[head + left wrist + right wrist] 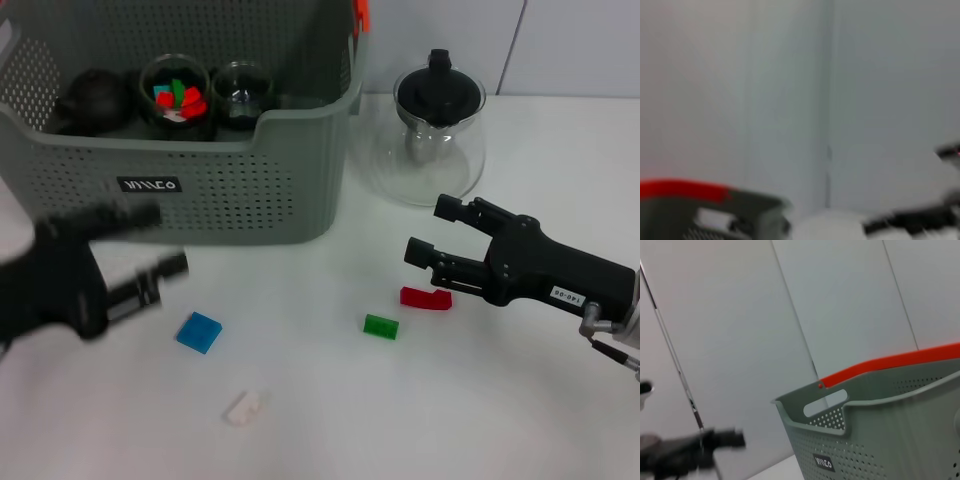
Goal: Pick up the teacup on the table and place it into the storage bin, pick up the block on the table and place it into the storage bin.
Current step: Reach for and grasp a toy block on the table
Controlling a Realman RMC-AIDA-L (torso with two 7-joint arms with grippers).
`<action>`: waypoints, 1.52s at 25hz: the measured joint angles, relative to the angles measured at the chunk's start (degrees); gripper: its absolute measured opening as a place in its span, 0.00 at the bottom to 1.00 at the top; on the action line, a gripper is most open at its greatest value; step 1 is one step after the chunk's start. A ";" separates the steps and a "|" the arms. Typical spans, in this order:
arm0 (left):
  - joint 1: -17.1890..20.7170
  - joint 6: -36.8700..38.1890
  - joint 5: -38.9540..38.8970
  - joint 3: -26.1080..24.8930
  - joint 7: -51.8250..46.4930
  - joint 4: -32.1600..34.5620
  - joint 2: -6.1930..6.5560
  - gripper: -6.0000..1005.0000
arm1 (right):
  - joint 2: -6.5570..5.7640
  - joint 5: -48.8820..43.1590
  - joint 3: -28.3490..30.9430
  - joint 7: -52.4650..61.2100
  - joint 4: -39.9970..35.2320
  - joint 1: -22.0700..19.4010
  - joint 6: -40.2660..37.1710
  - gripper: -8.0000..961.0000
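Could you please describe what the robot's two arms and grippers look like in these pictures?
Both are matte black. The right gripper has two blocky, square-tipped fingers on a tapering black body with a small white label of dark print, ending in a silvery metal fitting with thin cables at the wrist. The left gripper is motion-blurred: a bulky black body with dark fingers, one showing a paler grey section.

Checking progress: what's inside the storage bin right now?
The storage bin holds a dark round object and two glass cups, one containing red and green blocks. The bin floor is mostly hidden.
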 joint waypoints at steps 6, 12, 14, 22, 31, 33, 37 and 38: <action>0.82 -5.03 10.50 0.20 6.15 -2.77 -1.15 0.57 | 0.00 0.00 0.18 0.11 0.00 0.06 0.00 0.98; -0.11 -14.96 13.33 0.51 15.33 -10.36 -1.72 0.57 | 0.00 0.00 0.20 0.19 0.22 -0.03 0.00 0.98; -0.55 -18.14 13.25 0.38 16.52 -12.34 -1.78 0.58 | 0.00 0.00 0.20 0.21 0.40 -0.02 0.00 0.98; -0.61 -23.28 12.22 0.03 22.92 -16.86 -2.17 0.61 | 0.00 0.00 0.20 0.21 0.44 -0.13 -0.04 0.98; -0.58 -28.36 8.41 -0.06 30.12 -20.73 -2.14 0.65 | 0.00 0.00 0.20 0.21 0.43 -0.41 -0.05 0.98; -0.64 -29.05 8.35 -0.06 30.18 -20.89 -2.14 0.67 | 0.00 0.00 0.21 0.21 0.44 -0.44 -0.11 0.98; -0.48 -29.55 8.33 -0.04 30.25 -20.87 -2.14 0.69 | -0.05 0.00 0.20 0.21 0.44 -0.43 -0.11 0.98; -0.40 -29.62 8.11 -0.12 30.29 -20.79 -2.14 0.69 | -0.09 0.00 0.20 0.21 0.44 -0.42 -0.09 0.98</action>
